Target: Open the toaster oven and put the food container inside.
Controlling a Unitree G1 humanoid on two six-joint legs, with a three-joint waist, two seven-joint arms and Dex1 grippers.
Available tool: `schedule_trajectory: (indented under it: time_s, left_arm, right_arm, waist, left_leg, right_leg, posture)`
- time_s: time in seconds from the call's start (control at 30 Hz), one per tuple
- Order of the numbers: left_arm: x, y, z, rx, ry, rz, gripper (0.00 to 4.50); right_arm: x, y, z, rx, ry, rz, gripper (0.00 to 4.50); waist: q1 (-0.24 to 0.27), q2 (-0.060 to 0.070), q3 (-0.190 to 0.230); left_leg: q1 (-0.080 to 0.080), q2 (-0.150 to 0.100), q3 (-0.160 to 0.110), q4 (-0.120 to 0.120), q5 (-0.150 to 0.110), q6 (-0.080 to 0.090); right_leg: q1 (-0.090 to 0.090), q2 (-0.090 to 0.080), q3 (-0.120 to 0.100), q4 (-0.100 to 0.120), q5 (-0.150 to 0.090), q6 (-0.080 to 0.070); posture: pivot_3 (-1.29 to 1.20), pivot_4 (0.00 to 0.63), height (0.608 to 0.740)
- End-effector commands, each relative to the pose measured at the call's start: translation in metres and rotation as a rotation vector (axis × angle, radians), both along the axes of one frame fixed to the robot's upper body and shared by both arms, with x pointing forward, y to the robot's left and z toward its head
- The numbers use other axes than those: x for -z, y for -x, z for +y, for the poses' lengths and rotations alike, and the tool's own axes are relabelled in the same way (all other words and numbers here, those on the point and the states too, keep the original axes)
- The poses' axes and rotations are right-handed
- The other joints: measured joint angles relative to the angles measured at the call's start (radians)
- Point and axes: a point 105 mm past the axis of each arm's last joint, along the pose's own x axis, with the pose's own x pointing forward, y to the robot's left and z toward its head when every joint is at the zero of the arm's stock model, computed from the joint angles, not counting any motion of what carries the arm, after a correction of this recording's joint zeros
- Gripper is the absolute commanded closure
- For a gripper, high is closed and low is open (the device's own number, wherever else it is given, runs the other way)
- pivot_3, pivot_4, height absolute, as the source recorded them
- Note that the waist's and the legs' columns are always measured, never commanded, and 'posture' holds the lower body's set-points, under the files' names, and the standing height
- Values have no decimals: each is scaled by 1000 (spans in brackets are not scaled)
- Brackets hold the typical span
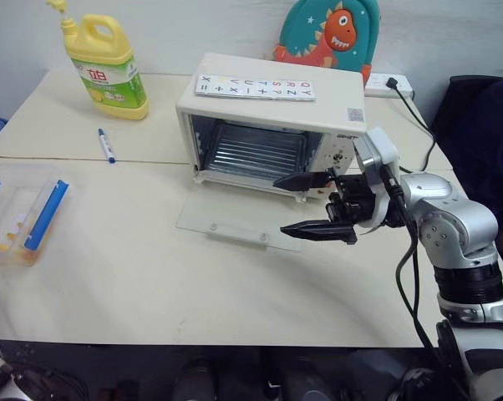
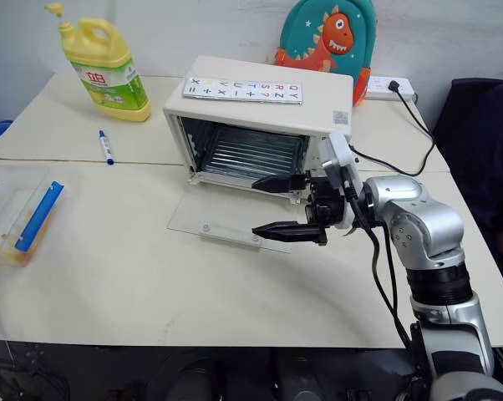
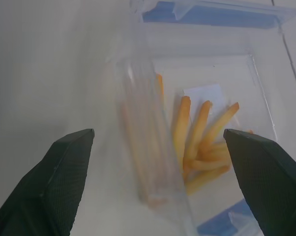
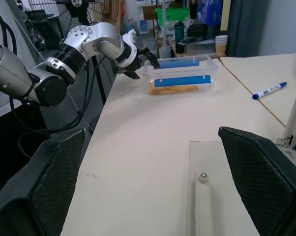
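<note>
Clear food container [image 1: 22, 210] beside open pincer [image 4: 144, 61]

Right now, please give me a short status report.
Both grippers open: right gripper empty above the flat glass door; left gripper at the clear blue-clipped food container. Cream-white toaster oven open. Path clear.

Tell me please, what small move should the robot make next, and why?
Probably the left claw should ease down and close on the food container. The toaster oven door already lies open, flat on the table. The container sits at the table's left edge, and the left claw's open fingers straddle one end of it without gripping. The right claw hangs open, empty, before the oven.
</note>
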Motion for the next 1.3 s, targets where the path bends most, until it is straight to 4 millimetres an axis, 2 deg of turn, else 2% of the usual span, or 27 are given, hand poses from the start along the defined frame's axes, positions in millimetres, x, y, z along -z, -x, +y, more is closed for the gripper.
schedule_trajectory:
  time_s: [0.03,0.2,0.33,0.43,0.5,0.67,0.83,1.07,1.2,1.3]
  left_arm:
    - [-16,-9,10,-17,-47,-19,407]
    - [-20,-16,17,-33,-66,3,1871]
    - [-20,-13,22,-52,-79,33,3101]
    - [-19,-11,24,-17,-93,72,3996]
    - [-21,-12,23,39,-111,88,4412]
    - [-32,-16,16,197,-178,119,4412]
    - [-58,-24,-22,584,-334,171,4412]
    - [-84,-33,-96,1081,-527,213,4412]
    - [-97,-60,-150,1277,-571,145,4412]
    - [-97,-84,-189,1368,-610,144,4412]
  right_arm:
    - [-9,9,-6,21,-18,-44,0]
    - [-8,13,-10,45,-12,-48,0]
    - [-9,15,-13,65,-15,-42,0]
    - [-8,17,-18,76,-4,-5,0]
    - [-9,20,-22,81,3,3,0]
    - [-10,17,-31,154,15,-19,0]
    - [-9,14,-54,258,36,-8,0]
    - [0,20,-77,333,62,25,0]
    - [8,27,-79,356,64,34,0]
    - [13,32,-78,380,56,43,0]
  waist:
    - [1,0,0]
    - [-2,0,0]
    - [-2,0,0]
    - [-2,-1,0]
    - [-3,-2,0]
    - [-3,-3,0]
    - [-3,-5,0]
    - [-1,-5,1]
    - [5,-4,1]
    - [19,-3,1]
  left_leg:
    - [0,0,0,0,0,0]
    - [-1,0,1,0,0,0]
    - [-1,0,1,0,0,0]
    - [-1,0,0,0,0,0]
    - [-1,0,0,-1,0,0]
    - [-1,0,0,-1,0,0]
    - [-2,0,0,-1,-1,0]
    - [-2,0,0,-3,-1,-1]
    - [-2,0,0,-3,-2,1]
    - [-1,-1,1,-2,-2,1]
  right_leg:
    - [0,0,0,0,0,0]
    - [0,0,0,-1,0,0]
    - [-1,0,0,-1,0,0]
    - [-1,0,0,-1,0,0]
    - [-1,0,0,-1,0,0]
    - [-1,0,1,-1,0,0]
    - [-2,-1,0,-2,0,0]
    - [-2,-1,0,-4,-1,-1]
    - [-2,-1,1,-2,-1,-1]
    - [-2,0,1,-2,-1,-1]
  posture:
    - [0,150,740]
    - [0,150,740]
    - [0,150,740]
    - [0,150,740]
    - [0,150,740]
    - [0,150,740]
    - [0,150,740]
    - [0,150,740]
    - [0,150,740]
    - [0,150,740]
